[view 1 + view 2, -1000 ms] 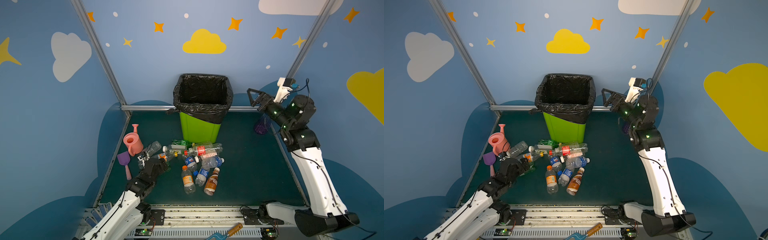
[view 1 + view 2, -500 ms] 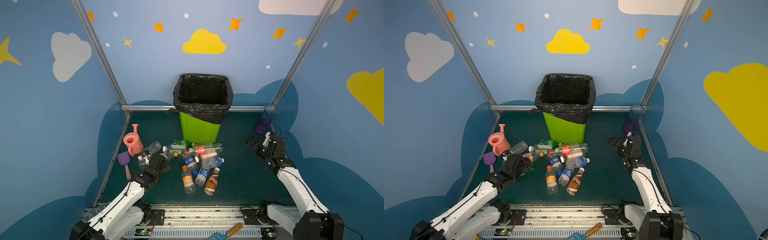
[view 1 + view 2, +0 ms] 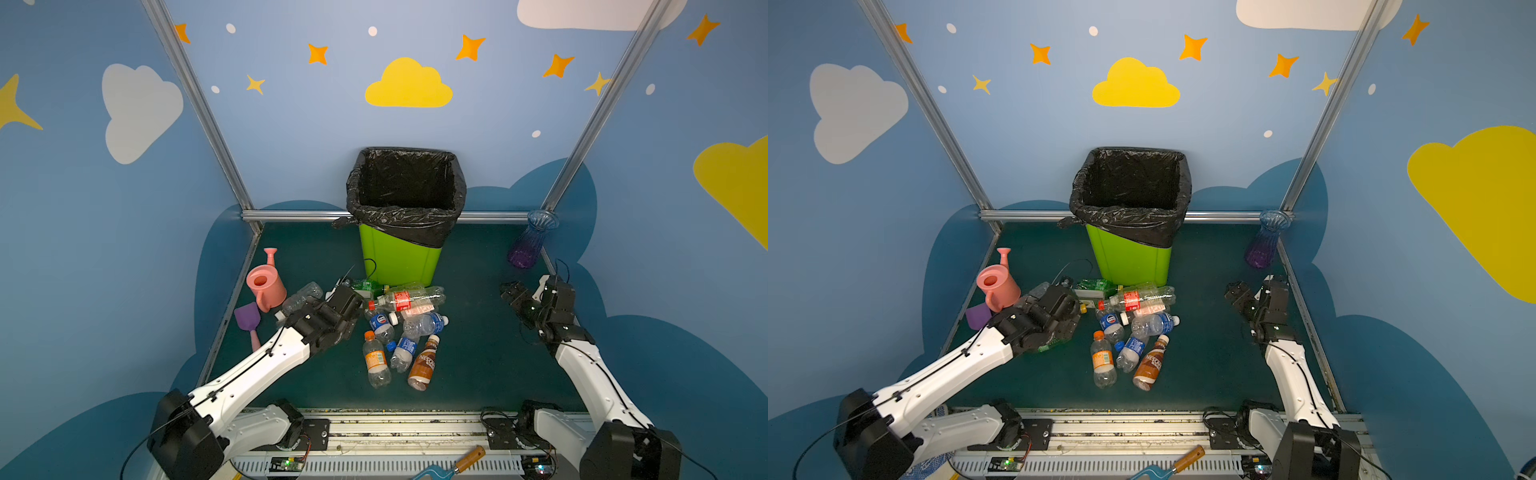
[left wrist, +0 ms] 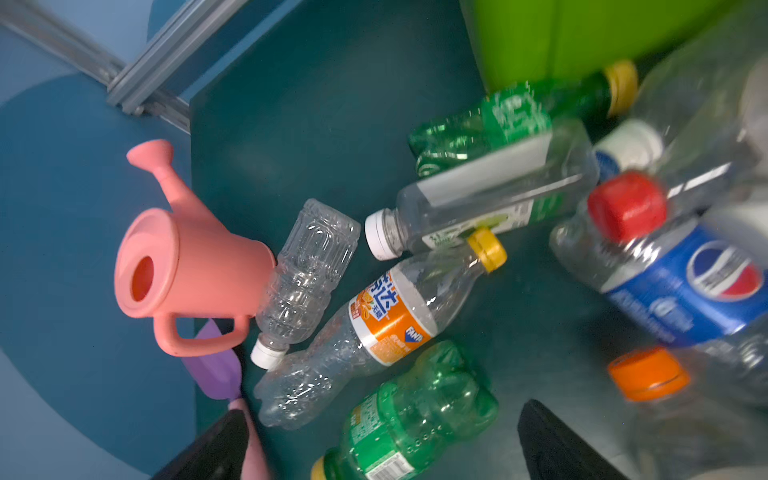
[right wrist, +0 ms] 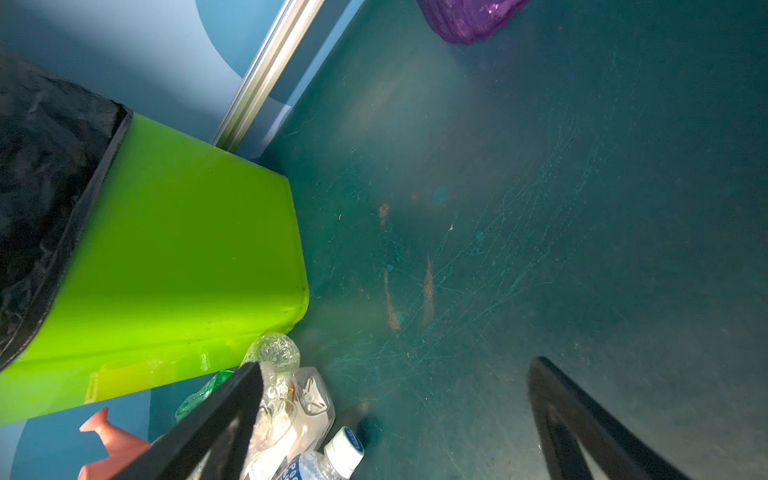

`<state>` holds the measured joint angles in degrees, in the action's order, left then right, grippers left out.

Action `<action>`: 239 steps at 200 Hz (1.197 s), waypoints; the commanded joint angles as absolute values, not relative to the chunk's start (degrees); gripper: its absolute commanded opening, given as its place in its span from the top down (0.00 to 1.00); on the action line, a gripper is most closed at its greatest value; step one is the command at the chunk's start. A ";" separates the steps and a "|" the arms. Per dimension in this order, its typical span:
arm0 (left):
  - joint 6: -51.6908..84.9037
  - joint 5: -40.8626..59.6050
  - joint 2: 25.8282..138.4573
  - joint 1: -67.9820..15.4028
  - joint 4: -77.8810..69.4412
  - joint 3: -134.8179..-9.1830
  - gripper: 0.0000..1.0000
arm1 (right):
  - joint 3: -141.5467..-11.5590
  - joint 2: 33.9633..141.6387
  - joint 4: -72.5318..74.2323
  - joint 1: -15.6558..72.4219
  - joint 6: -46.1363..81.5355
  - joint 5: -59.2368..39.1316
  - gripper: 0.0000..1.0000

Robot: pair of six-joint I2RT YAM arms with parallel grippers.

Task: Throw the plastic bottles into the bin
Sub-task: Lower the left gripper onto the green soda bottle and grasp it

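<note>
Your left arm has pushed deeper into the pile, and your right arm has dropped from up by the bin's rim to low over the floor.

On the far left, the pink watering can (image 3: 266, 284) and the purple scoop (image 3: 248, 318) sit just beside the pile. One clear bottle looks to lean on the can. Your left gripper (image 4: 382, 411) hangs over a green bottle (image 4: 419, 411) with its fingers wide apart, holding nothing. An orange-label bottle (image 4: 374, 328) lies right beside the green one. If you close off-centre, you may pinch both, or catch the scoop handle. The round green bottle may also squirt out and roll away.

The plastic bottles (image 3: 399, 328) all lie on the floor (image 5: 498, 208) in front of the bin (image 3: 399, 257), many touching. Pulling one out can drag the others along. The bin is tall. If you lift too low, the bottle can hit the black bag rim and bounce back, or push the bin over.

Your right gripper (image 3: 513, 293) is wide open too and holds nothing, over bare floor to the right of the pile. The vase (image 3: 530, 245) stands near behind it, so a wide swing may knock it down. If both arms dive into the pile together, they may bump.
</note>
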<state>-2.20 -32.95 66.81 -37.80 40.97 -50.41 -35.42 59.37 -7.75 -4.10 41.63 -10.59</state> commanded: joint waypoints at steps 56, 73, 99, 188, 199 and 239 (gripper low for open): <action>-18.88 -37.89 76.15 -40.43 42.04 -45.51 0.02 | -37.06 68.08 -3.45 -6.73 41.74 -16.98 0.02; -20.88 -36.73 76.48 -39.87 39.23 -44.10 0.05 | -37.61 70.39 -3.26 -7.68 41.49 -18.86 0.02; -22.04 -33.08 77.38 -39.03 37.66 -42.76 0.11 | -37.53 72.84 -2.32 -9.54 41.48 -21.62 0.02; -19.86 -28.49 86.74 -37.91 38.21 -42.35 0.32 | -37.01 76.79 -0.01 -15.51 41.51 -28.80 0.02; -19.15 -27.93 86.51 -38.01 38.65 -42.86 0.39 | -36.91 77.18 0.26 -15.81 41.75 -29.49 0.02; -17.56 -25.51 83.51 -39.09 38.30 -43.33 0.55 | -36.90 78.29 0.89 -16.37 42.34 -30.66 0.02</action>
<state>-19.42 -29.04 85.32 -38.46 37.80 -42.19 -35.68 77.58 -0.21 -15.94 42.15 -28.84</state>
